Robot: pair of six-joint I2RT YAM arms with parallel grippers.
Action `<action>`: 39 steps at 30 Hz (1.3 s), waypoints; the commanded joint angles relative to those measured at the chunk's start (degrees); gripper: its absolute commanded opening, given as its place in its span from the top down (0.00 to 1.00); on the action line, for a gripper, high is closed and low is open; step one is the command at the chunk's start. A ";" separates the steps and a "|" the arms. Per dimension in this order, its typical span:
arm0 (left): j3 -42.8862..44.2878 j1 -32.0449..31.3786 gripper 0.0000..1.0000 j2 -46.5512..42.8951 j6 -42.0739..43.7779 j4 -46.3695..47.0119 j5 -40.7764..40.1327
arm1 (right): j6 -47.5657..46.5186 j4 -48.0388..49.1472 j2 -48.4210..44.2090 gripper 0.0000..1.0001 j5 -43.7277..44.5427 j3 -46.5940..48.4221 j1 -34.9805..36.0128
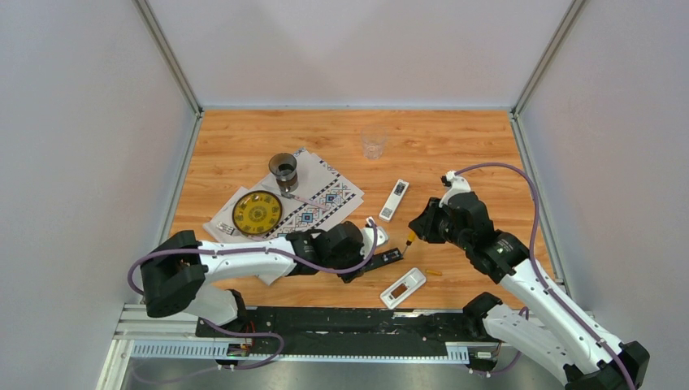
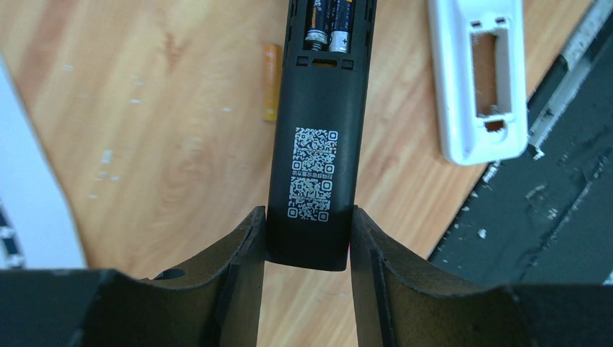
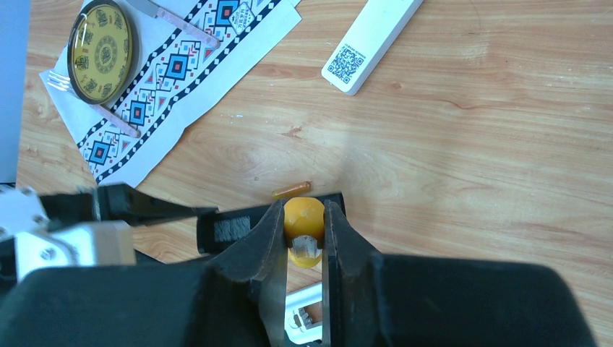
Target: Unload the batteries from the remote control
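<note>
My left gripper (image 1: 375, 241) is shut on the near end of a black remote (image 1: 388, 258), back side up with a QR code (image 2: 314, 170); its fingers (image 2: 246, 246) press both sides. Its open compartment holds two batteries (image 2: 329, 25), both dark blue and silver. A loose orange battery (image 2: 270, 81) lies on the wood beside the remote; it also shows in the top view (image 1: 434, 272) and in the right wrist view (image 3: 291, 189). My right gripper (image 1: 416, 230) is shut on an orange screwdriver handle (image 3: 303, 220), poised over the black remote's far end (image 3: 231, 228).
A white remote (image 1: 403, 287) with an empty open compartment (image 2: 483, 72) lies near the front edge. Another white remote (image 1: 394, 200) lies further back. A patterned cloth (image 1: 317, 199) carries a yellow plate (image 1: 257, 213) and a dark cup (image 1: 283, 171). A clear glass (image 1: 374, 145) stands at the back.
</note>
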 commanded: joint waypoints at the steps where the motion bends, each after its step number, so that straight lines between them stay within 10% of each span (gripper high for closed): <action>1: -1.48 -3.42 1.00 1.73 -4.99 6.85 2.01 | -0.92 3.77 -0.17 1.00 -0.18 0.11 -0.47; 23: -2.89 -5.19 0.99 9.29 -0.70 6.86 -8.01 | -0.92 14.40 4.30 1.00 -3.43 -6.65 -1.53; 34: -3.24 -5.10 0.32 9.82 2.83 5.02 -9.67 | -1.80 18.71 7.65 1.00 -3.79 -7.36 -1.97; 39: -2.45 -5.10 0.29 10.96 3.53 6.16 -8.72 | -1.97 18.80 9.40 1.00 -3.61 -6.83 -2.32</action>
